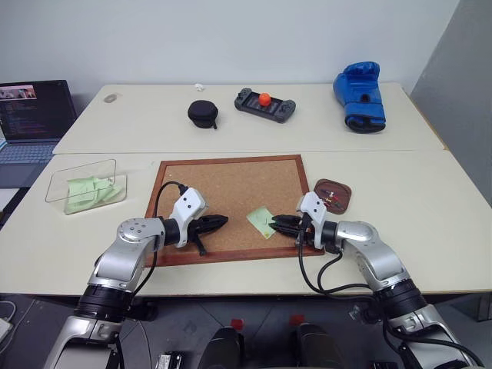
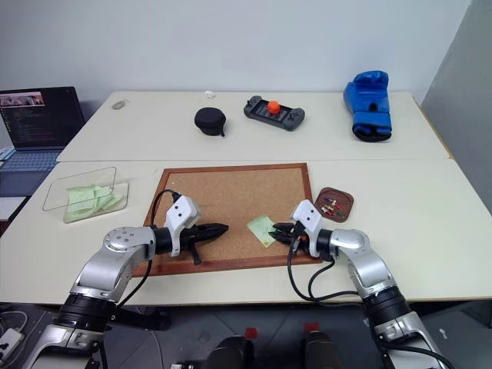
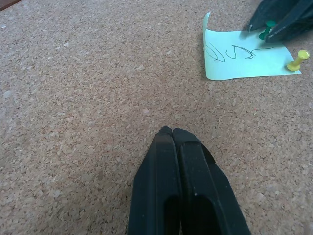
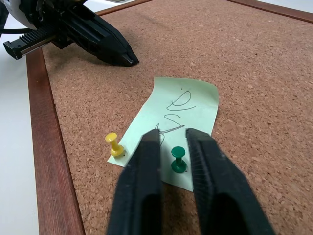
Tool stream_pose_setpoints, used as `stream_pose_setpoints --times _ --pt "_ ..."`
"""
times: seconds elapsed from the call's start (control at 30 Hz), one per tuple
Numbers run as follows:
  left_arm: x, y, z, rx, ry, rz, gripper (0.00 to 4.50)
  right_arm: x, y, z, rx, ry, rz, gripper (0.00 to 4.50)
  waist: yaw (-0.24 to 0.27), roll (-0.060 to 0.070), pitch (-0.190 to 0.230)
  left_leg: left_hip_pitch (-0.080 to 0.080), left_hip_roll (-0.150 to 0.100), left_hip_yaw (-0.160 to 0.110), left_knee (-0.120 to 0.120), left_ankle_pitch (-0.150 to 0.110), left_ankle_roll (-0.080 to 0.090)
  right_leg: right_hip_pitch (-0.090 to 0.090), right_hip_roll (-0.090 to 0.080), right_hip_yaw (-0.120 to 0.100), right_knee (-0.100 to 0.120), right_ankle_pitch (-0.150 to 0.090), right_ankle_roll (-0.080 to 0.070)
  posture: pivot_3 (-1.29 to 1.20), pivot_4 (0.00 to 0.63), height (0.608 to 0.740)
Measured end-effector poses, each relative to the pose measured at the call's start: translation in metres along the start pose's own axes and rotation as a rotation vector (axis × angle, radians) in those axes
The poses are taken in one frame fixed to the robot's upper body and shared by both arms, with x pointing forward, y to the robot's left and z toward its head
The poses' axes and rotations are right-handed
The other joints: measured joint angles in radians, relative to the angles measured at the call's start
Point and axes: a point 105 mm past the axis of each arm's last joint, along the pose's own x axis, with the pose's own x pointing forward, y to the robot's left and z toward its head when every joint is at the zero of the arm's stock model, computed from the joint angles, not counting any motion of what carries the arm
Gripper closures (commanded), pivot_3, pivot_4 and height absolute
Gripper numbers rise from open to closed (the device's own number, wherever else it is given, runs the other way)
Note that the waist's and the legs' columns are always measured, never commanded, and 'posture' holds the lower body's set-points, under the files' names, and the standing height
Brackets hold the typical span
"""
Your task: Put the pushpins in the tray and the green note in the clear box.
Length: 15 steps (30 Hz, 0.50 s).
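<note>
A pale desk point(image 1: 430, 207) stands against a white wall, with a laptop point(image 1: 34, 119) cut off at the left edge. In the head views a cork board point(image 1: 231, 184) lies in the middle of the desk. The clear box point(image 1: 81, 184), holding crumpled green paper, sits to its left, and the tray point(image 1: 332, 194) with some pushpins, too small to count, just off its right edge. The green note point(image 1: 261, 221) lies on the cork between the two end effectors.

In the left wrist view the left end effector point(image 3: 168, 131) is fully closed and empty, over bare cork.

In the right wrist view the right end effector point(image 4: 172, 134) stands narrowly apart, its fingers on either side of the green pushpin point(image 4: 178, 157) stuck in the note. Whether they touch it is unclear. A yellow pushpin point(image 4: 113, 144) pins a nearby corner.
</note>
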Motion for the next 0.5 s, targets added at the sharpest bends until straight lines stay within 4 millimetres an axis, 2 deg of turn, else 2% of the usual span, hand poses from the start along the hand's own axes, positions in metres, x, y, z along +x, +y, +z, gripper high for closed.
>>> stream_pose_setpoints --times 0.4,0.47,0.5 --pt "0.000 -0.001 0.001 0.005 -0.001 -0.003 4.50 -0.004 0.000 0.003 0.009 -0.019 0.010 4.47 0.000 0.000 0.000 -0.001 0.000 -0.001 0.000 0.000 0.000 -0.001 0.000 0.000 0.000 0.000 0.000 0.00 0.150 0.740" --pt "0.000 -0.001 0.001 0.006 -0.001 -0.004 4.50 -0.006 0.002 0.013 0.008 -0.053 0.025 4.47 0.000 0.000 0.000 -0.002 0.000 -0.001 0.000 0.000 0.000 -0.002 0.000 0.000 0.000 0.000 0.000 0.00 0.150 0.740" --pt "0.000 0.000 0.001 0.006 0.000 -0.003 4.50 -0.008 0.007 0.029 -0.020 -0.109 0.056 4.47 0.000 0.000 0.000 -0.002 0.000 -0.002 0.000 0.000 0.000 -0.002 0.000 0.000 0.000 0.000 0.000 0.00 0.150 0.740"
